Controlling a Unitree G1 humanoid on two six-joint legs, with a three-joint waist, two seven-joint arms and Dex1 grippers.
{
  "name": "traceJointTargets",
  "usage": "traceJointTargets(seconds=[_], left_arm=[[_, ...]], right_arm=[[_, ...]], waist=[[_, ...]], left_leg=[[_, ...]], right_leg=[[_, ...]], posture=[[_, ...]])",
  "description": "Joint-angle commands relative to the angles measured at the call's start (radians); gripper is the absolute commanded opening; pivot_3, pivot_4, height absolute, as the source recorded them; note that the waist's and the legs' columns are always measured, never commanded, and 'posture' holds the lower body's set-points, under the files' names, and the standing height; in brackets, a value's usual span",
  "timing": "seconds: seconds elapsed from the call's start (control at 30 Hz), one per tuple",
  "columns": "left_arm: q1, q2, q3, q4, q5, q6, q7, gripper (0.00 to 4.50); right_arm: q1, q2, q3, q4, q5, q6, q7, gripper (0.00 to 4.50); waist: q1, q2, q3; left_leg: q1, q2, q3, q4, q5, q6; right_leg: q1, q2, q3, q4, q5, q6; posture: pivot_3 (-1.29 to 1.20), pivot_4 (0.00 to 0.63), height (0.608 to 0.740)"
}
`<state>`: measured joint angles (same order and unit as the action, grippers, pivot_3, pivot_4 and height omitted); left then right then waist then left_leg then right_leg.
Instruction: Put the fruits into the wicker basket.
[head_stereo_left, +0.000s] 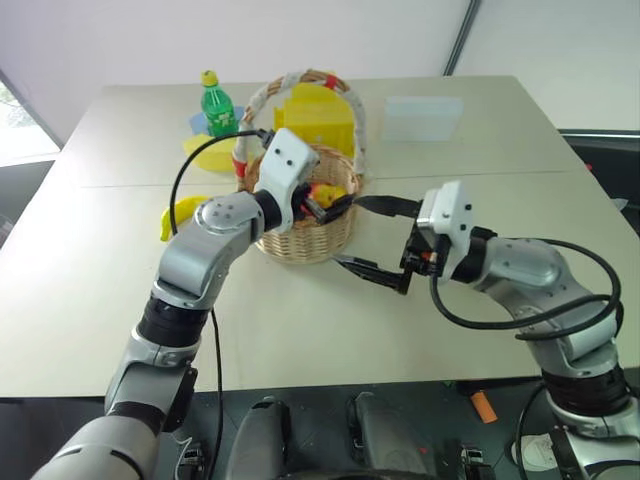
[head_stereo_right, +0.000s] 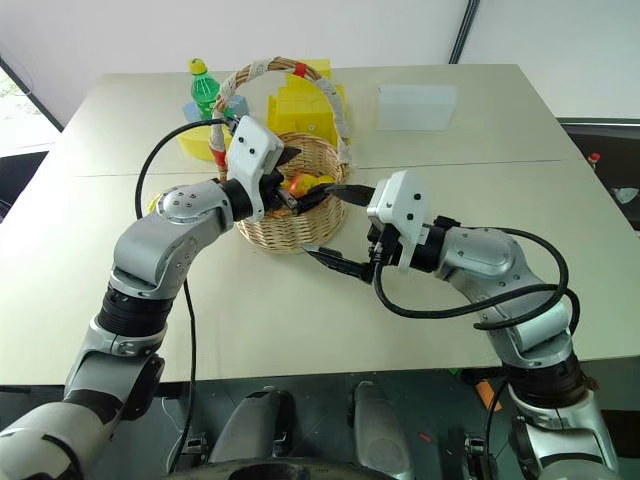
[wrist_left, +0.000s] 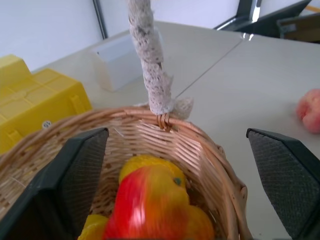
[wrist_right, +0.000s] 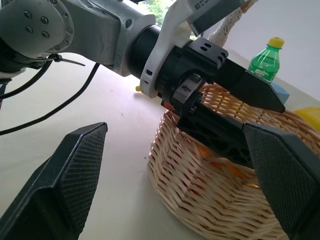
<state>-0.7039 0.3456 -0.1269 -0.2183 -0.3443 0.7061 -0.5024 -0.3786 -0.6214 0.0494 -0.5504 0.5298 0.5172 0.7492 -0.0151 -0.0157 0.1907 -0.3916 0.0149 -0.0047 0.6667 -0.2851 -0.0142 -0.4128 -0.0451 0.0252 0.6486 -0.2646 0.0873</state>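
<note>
Red-yellow apple (wrist_left: 150, 205) lying in wicker basket (head_stereo_left: 310, 235) atop yellow fruits (wrist_left: 145, 165), blurred; banana (head_stereo_left: 185, 212) lying on table (head_stereo_left: 480, 150) left of basket; peach (wrist_left: 311, 110) sitting on table apart from basket; left gripper (head_stereo_left: 325, 200) spreading wide over basket, gripping nothing; right gripper (head_stereo_left: 385, 240) gaping empty just right; bottle (head_stereo_left: 216, 105), yellow box (head_stereo_left: 315, 118) standing beyond.

Rough woven wicker basket (head_stereo_left: 310, 238), lacy cloth-wrapped handle (wrist_left: 150, 60), matt smooth table (head_stereo_left: 350, 330), textured black tool pads (wrist_left: 280, 175)
</note>
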Motion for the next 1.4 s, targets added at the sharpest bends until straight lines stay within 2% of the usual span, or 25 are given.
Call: traceJointTargets(seconds=[0.03, 0.17, 0.27, 0.37, 0.47, 0.7, 0.87, 1.0, 1.27, 1.4], left_arm=[[0.031, 0.026, 0.143, -0.109, -0.121, -0.004, -0.052, 4.45], [0.137, 0.139, 0.329, -0.183, -0.268, 0.064, -0.114, 4.45], [0.262, 0.267, 0.458, -0.202, -0.321, 0.099, -0.166, 4.45], [0.329, 0.348, 0.501, -0.155, -0.277, 0.104, -0.134, 4.45], [0.349, 0.448, 0.418, -0.005, -0.085, 0.036, -0.063, 4.45], [0.17, 0.502, 0.187, 0.334, 0.116, -0.151, -0.17, 4.45], [-0.06, 0.448, 0.02, 0.675, 0.29, -0.313, -0.194, 4.45], [-0.188, 0.403, -0.08, 0.9, 0.409, -0.42, -0.217, 4.45], [-0.333, 0.352, -0.106, 1.168, 0.491, -0.541, -0.253, 4.45], [-0.356, 0.349, -0.092, 1.233, 0.507, -0.583, -0.241, 2.68]], right_arm=[[0.007, 0.005, -0.026, -0.042, 0.007, -0.009, -0.016, 4.5], [0.012, 0.004, -0.025, -0.036, 0.008, -0.014, -0.01, 4.5], [-0.002, 0.007, -0.018, -0.019, 0.007, -0.021, 0.002, 4.5], [-0.015, 0.012, -0.01, -0.004, 0.004, -0.027, 0.013, 4.5], [-0.037, 0.026, 0.008, 0.017, 0.001, -0.033, 0.029, 4.5], [-0.064, 0.05, 0.027, 0.039, -0.011, -0.039, 0.041, 4.5], [-0.054, 0.054, 0.024, 0.032, -0.018, -0.037, 0.031, 4.5], [-0.038, 0.055, 0.019, 0.011, -0.019, -0.03, 0.009, 4.5], [-0.013, 0.05, 0.013, -0.02, -0.015, -0.025, -0.023, 4.5], [-0.01, 0.052, 0.016, -0.023, -0.015, -0.027, -0.029, 4.5]], waist=[[0.0, 0.0, 0.0], [-0.005, 0.0, 0.0], [-0.004, 0.0, 0.0], [0.006, 0.0, 0.0], [0.007, 0.0, 0.0], [0.005, -0.001, 0.0], [0.004, -0.001, 0.0], [0.003, -0.001, 0.0], [0.001, -0.001, 0.001], [0.002, -0.001, 0.001]], left_leg=[[0.0, 0.0, 0.0, 0.0, 0.0, 0.0], [0.001, 0.002, 0.0, 0.0, 0.0, 0.0], [0.001, 0.002, 0.0, 0.0, 0.0, 0.0], [0.001, 0.001, 0.0, 0.0, 0.0, 0.0], [0.001, 0.0, -0.001, 0.0, 0.0, 0.0], [0.0, -0.001, -0.001, 0.0, 0.0, 0.0], [0.0, -0.002, 0.0, 0.0, 0.0, 0.0], [-0.001, -0.003, 0.001, 0.0, 0.0, 0.0], [-0.009, -0.002, 0.001, 0.001, 0.0, 0.0], [-0.014, -0.002, 0.001, 0.003, 0.001, -0.001]], right_leg=[[0.0, 0.0, 0.0, 0.0, 0.0, 0.0], [0.0, 0.0, 0.0, 0.001, 0.0, 0.0], [0.0, 0.0, 0.0, 0.001, 0.0, 0.0], [0.0, -0.001, -0.001, 0.001, 0.0, 0.0], [0.002, -0.002, -0.001, 0.0, 0.0, 0.0], [0.001, -0.002, -0.002, -0.001, 0.0, 0.0], [0.001, -0.001, -0.002, 0.0, 0.0, 0.0], [0.0, -0.001, -0.003, 0.0, 0.0, 0.0], [-0.01, 0.0, -0.002, 0.002, 0.0, 0.0], [-0.014, 0.0, -0.002, 0.003, 0.0, 0.0]], posture=[[0.0, 0.15, 0.74], [0.0, 0.15, 0.74], [0.0, 0.15, 0.74], [0.0, 0.15, 0.74], [0.0, 0.15, 0.74], [0.0, 0.15, 0.74], [0.0, 0.15, 0.74], [0.0, 0.15, 0.74], [0.0, 0.15, 0.74], [0.0, 0.15, 0.74]])
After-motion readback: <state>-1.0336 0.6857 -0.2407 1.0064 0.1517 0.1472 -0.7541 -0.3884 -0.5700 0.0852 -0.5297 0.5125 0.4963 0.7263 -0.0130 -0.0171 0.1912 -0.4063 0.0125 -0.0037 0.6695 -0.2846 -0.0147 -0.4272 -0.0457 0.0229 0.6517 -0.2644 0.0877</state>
